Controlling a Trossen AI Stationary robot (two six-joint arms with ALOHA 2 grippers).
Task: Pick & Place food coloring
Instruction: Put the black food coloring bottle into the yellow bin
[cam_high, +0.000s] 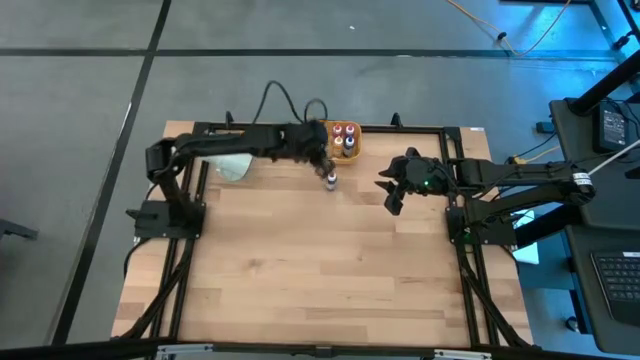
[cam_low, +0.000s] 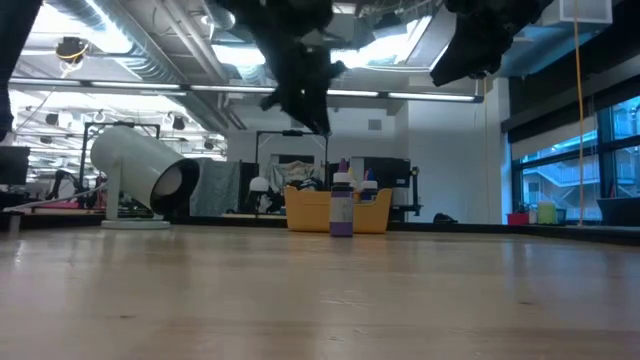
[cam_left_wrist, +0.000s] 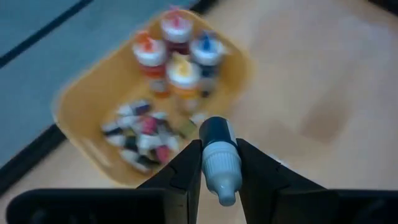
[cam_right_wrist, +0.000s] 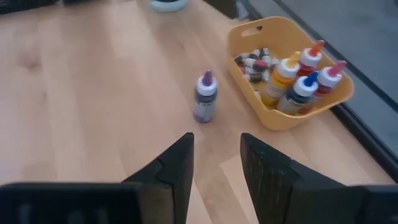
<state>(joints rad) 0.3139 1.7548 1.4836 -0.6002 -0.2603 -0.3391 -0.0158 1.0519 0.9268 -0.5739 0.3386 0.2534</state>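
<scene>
Purple bottle (cam_right_wrist: 205, 98) stands upright on the pale wood table (cam_high: 300, 270), long axis vertical, pointed cap up, just beside the orange plastic bin (cam_right_wrist: 261, 31). Left gripper (cam_high: 322, 160) hovers above it, fingers closed on another small bottle with a white ribbed cap in its wrist view. Right gripper (cam_high: 390, 190) hangs nearby, jaws spread.

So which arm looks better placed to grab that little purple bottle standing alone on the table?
Probably the right. The left gripper hangs right over the purple bottle, next to the bin, fingers already holding another small bottle. The right gripper waits open, farther off to the side.
</scene>
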